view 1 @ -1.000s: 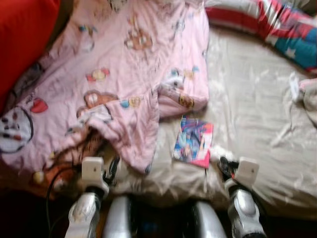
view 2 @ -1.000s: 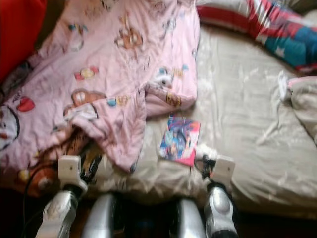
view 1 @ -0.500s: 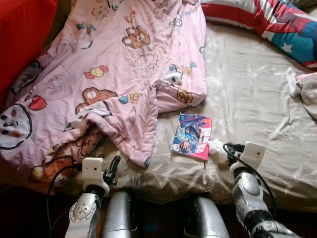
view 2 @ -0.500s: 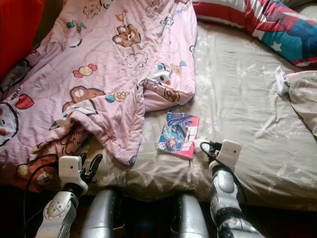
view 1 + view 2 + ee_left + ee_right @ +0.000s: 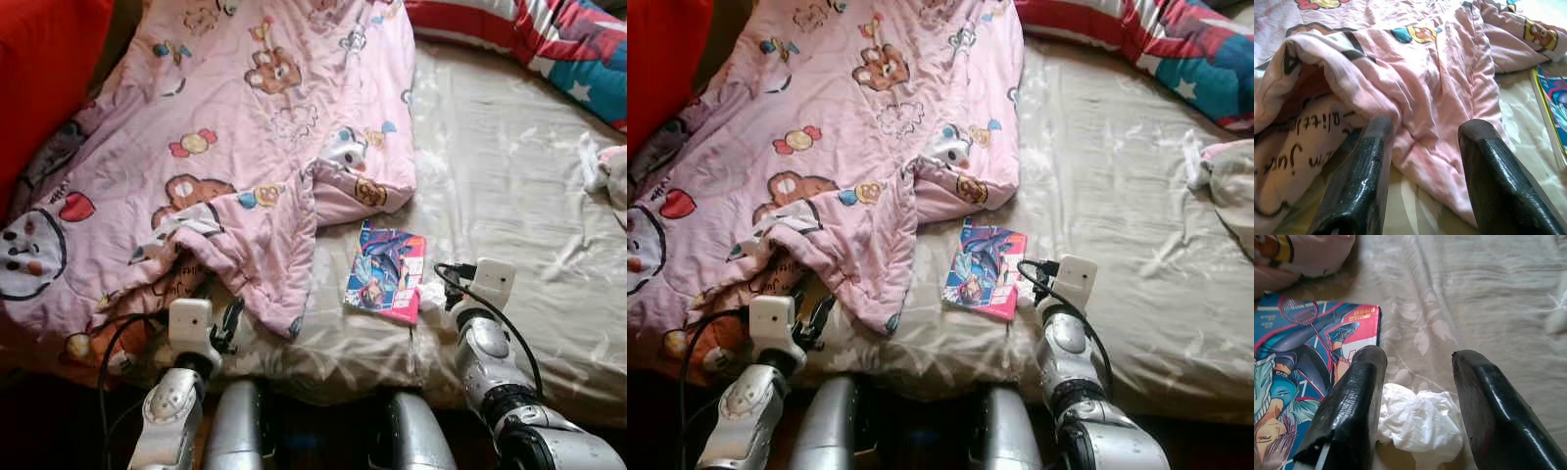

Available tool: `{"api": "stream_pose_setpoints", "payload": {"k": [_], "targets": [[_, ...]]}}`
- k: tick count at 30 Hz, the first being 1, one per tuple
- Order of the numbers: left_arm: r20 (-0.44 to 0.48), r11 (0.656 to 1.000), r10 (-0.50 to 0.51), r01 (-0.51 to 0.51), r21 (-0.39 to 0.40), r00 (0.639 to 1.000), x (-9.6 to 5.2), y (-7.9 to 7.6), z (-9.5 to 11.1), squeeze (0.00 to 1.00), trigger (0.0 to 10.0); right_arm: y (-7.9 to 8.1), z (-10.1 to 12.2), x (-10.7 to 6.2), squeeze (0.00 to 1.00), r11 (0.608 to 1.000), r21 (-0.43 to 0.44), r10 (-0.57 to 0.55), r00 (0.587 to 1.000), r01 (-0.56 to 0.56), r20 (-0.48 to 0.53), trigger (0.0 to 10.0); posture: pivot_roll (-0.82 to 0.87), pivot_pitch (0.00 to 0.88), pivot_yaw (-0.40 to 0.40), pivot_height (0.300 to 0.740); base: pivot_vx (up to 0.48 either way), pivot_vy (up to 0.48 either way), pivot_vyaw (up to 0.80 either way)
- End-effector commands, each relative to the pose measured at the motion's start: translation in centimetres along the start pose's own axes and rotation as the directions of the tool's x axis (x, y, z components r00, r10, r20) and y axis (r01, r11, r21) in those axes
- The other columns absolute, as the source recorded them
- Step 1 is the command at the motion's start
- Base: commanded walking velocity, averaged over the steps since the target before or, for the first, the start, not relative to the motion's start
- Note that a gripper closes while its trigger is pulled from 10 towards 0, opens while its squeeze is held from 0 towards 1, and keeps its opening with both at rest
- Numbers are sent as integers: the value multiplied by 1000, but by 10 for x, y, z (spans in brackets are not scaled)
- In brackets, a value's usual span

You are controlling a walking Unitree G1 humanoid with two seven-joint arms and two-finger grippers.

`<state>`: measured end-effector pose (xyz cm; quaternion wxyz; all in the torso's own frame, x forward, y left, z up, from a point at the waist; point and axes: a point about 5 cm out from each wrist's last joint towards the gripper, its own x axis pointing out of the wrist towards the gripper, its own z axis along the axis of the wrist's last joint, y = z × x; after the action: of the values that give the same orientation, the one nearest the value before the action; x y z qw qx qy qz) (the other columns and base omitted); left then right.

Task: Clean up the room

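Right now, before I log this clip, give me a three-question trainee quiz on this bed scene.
1. True or false: the right gripper has its fingers open around the crumpled tissue.
2. What lies beside the tissue? A) comic book B) cup C) shoe
3. Fill in: the left gripper faces the ____ blanket.

Key: 1 true; 2 A; 3 pink.

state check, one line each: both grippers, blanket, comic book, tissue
left gripper: open, at the blanket's edge
right gripper: open, fingers either side of the tissue
blanket: rumpled, near corner folded over
comic book: closed, flat on the sheet
tissue: crumpled, beside the comic book
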<state>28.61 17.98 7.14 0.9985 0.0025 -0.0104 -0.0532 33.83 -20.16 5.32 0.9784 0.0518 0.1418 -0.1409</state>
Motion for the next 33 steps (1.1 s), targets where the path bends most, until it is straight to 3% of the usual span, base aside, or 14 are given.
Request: {"api": "stream_pose_setpoints", "payload": {"k": [1,11,12,13,14,33], "targets": [[-45,1000,-12,12,8,999,-5,-2,-9,0,10000,-6,-10,-2,0,1000,-17,-28,998,27,-60,10000,170,324,-10,614,401,0,0],[-35,999,-45,45,8,998,-17,-6,-5,0,10000,-10,-8,1,0,999,-39,-14,996,11,-89,10000,193,381,5,614,111,0,0],[-33,999,-46,46,8,998,-18,-6,-4,0,10000,-10,-8,1,678,999,-39,-14,996,11,-88,10000,200,394,10,614,0,0,0],[-32,999,-47,47,9,998,-19,-6,-3,0,10000,-10,-7,1,678,999,-40,-15,996,12,-89,10000,202,397,11,614,0,0,0],[-30,999,-48,48,10,998,-20,-6,-1,0,10000,-10,-5,2,1000,999,-46,-17,996,13,-90,10000,207,407,15,614,0,0,0],[-54,996,-87,89,26,995,-32,-7,7,0,10000,-2,27,10,1000,998,-60,37,999,-35,29,10000,217,445,49,614,0,0,0]]}}
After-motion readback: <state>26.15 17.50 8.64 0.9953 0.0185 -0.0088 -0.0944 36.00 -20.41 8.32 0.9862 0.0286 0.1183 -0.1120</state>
